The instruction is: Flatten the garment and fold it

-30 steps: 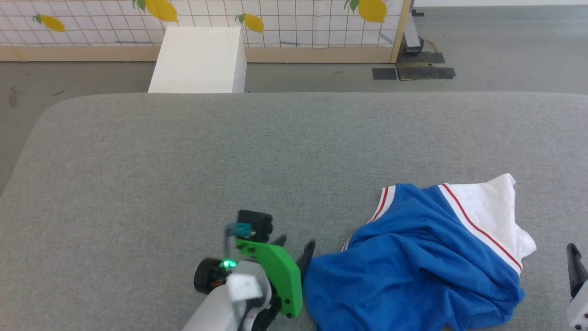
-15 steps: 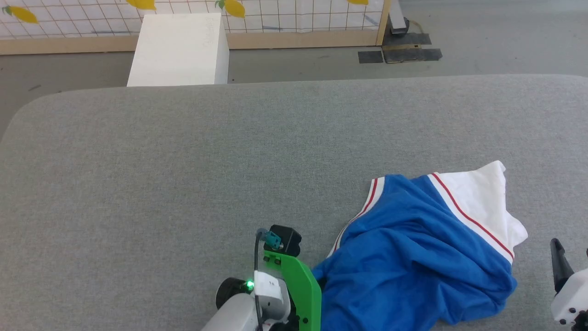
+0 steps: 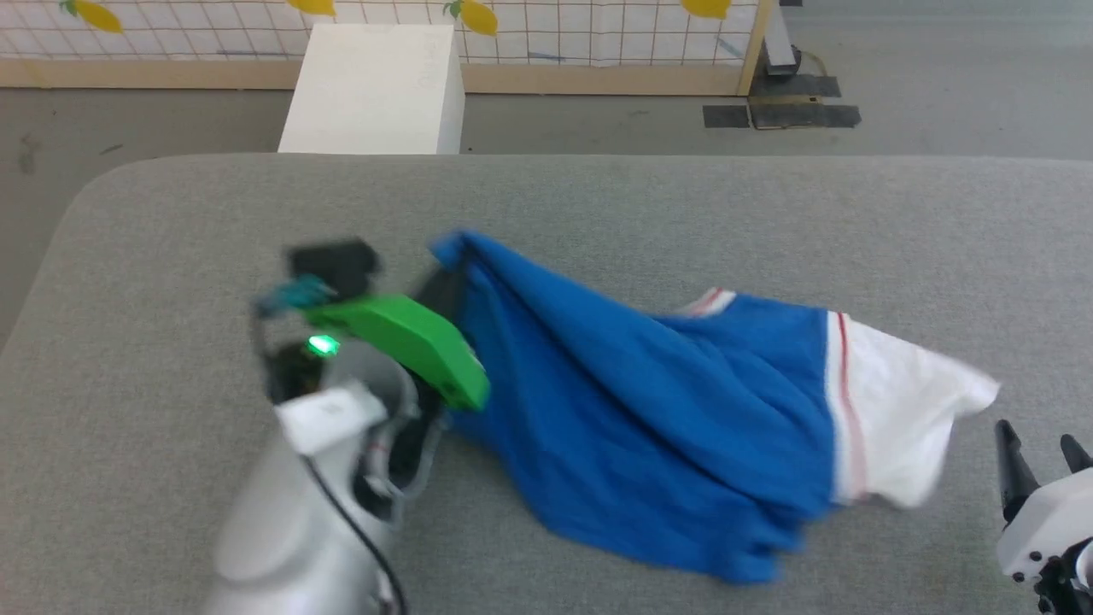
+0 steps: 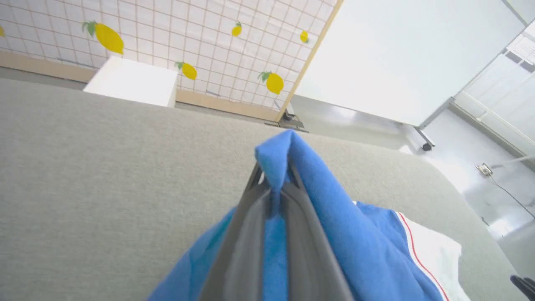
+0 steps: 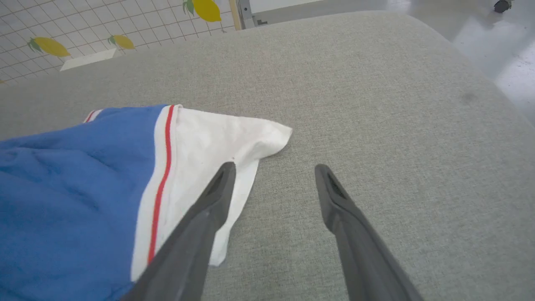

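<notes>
The garment (image 3: 649, 393) is a royal-blue shirt with a white sleeve (image 3: 897, 410) and red striped trim, stretched in a slope over the grey padded table (image 3: 598, 205). My left gripper (image 3: 448, 278) is shut on a blue edge of it and holds that edge up above the table at centre left. In the left wrist view the blue cloth (image 4: 355, 251) is pinched between the left gripper (image 4: 273, 177) and drapes down to the right. My right gripper (image 3: 1037, 457) stands open at the lower right, just beside the white sleeve (image 5: 209, 142). In the right wrist view the right gripper (image 5: 273, 169) has nothing between its fingers.
A white box (image 3: 376, 90) stands on the floor beyond the table's far edge. Behind it runs a gridded panel with lemon prints (image 3: 555, 34). Bare grey table surface spreads left and behind the shirt.
My left gripper shut on the shirt's left edge, then rose and swung left and away with it, pulling the crumpled shirt out into a long stretch. The head camera also shifted.
</notes>
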